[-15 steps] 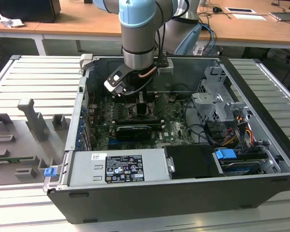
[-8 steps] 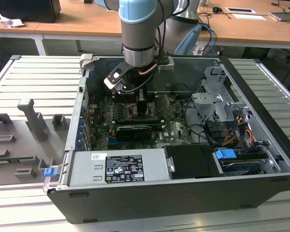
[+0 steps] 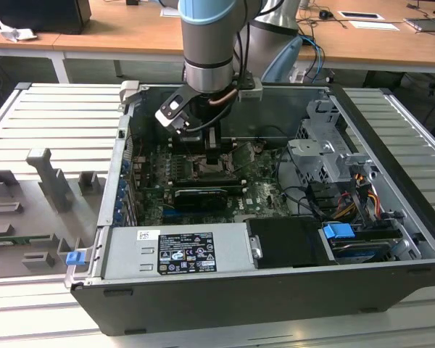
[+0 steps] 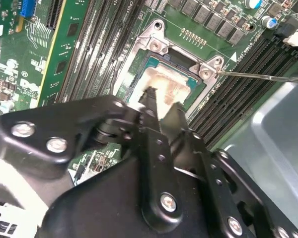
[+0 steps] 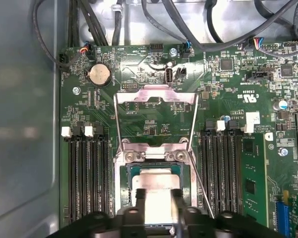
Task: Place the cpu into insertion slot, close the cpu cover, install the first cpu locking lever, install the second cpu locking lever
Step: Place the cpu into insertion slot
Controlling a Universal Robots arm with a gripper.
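Inside the open computer case (image 3: pixel 203 308), the gripper (image 4: pixel 164 99) hangs just over the cpu (image 5: pixel 156 178), toward the far edge of the green circuit board (image 3: pixel 257 192). Its fingers (image 5: pixel 139 198) are slightly spread, pinching nothing. The cpu lies flat in the insertion slot (image 5: pixel 125 178), and the cpu cover (image 5: pixel 156 94) is swung open beyond it. Placing looks finished to me. Closing the cover would need a push on that open frame.
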